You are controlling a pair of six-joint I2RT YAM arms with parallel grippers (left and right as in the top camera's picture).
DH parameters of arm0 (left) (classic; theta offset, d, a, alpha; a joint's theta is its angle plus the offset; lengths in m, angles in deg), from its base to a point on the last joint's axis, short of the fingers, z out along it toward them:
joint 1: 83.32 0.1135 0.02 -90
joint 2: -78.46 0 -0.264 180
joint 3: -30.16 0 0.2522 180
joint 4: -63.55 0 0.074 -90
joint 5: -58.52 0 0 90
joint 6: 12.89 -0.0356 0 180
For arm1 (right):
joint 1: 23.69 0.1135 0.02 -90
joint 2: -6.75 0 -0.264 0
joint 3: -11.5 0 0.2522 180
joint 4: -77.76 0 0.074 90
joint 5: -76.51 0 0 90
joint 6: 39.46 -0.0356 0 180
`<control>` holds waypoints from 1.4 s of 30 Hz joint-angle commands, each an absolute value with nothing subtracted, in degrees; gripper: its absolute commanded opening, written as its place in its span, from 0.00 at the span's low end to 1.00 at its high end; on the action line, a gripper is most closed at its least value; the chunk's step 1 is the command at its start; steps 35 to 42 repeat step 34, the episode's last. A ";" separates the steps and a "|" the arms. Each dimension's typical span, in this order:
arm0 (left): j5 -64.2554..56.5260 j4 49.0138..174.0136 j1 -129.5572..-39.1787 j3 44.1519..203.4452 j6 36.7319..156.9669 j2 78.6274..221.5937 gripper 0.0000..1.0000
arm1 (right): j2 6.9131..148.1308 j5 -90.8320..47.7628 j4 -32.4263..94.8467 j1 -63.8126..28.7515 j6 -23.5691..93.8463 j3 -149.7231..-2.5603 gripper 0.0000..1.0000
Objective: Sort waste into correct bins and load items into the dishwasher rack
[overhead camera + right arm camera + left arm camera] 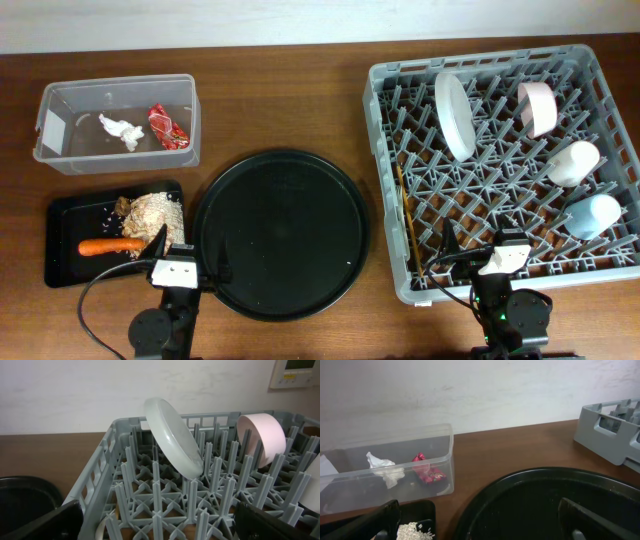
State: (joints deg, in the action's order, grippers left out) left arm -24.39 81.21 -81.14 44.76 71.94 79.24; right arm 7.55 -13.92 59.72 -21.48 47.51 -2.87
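Observation:
The clear tub (60, 95) holds the white tissue (121, 130) and the red wrapper (168, 126). On the shallow black tray (65, 262) lie the carrot (110, 246), the flaky scraps (152, 210) and a brown lump (122, 205). In the grey rack (384, 150) stand the plate (453, 115), pink bowl (537, 108), white cup (572, 163) and blue cup (592, 215). The chopstick (405, 215) lies along its left side. My left gripper (190, 255) is open and empty between the two trays. My right gripper (490, 248) is open and empty over the rack's front edge.
A large round black tray (282, 232) lies in the middle, right beside my left gripper (480, 522). Upright pegs stand directly below my right gripper (157, 522), with the tilted plate (172, 435) and pink bowl (262, 437) beyond. The rack's wall (100, 470) stands to its left.

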 commanded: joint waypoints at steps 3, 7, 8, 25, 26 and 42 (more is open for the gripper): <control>-23.78 81.25 -81.38 44.41 70.81 78.76 0.99 | 7.00 -13.85 59.44 -21.08 47.31 -2.58 0.98; -23.78 81.25 -81.38 44.41 70.81 78.76 0.99 | 7.00 -13.85 59.44 -21.08 47.31 -2.58 0.99; -23.78 81.25 -81.38 44.41 70.81 78.76 0.99 | 7.00 -13.85 59.44 -21.08 47.31 -2.58 0.99; -23.78 81.25 -81.38 44.41 70.81 78.76 0.99 | 7.00 -13.85 59.44 -21.08 47.31 -2.58 0.99; -23.78 81.25 -81.38 44.41 70.81 78.76 0.99 | 7.00 -13.85 59.44 -21.08 47.31 -2.58 0.99; -23.78 81.25 -81.38 44.41 70.81 78.76 0.99 | 7.00 -13.85 59.44 -21.08 47.31 -2.58 0.99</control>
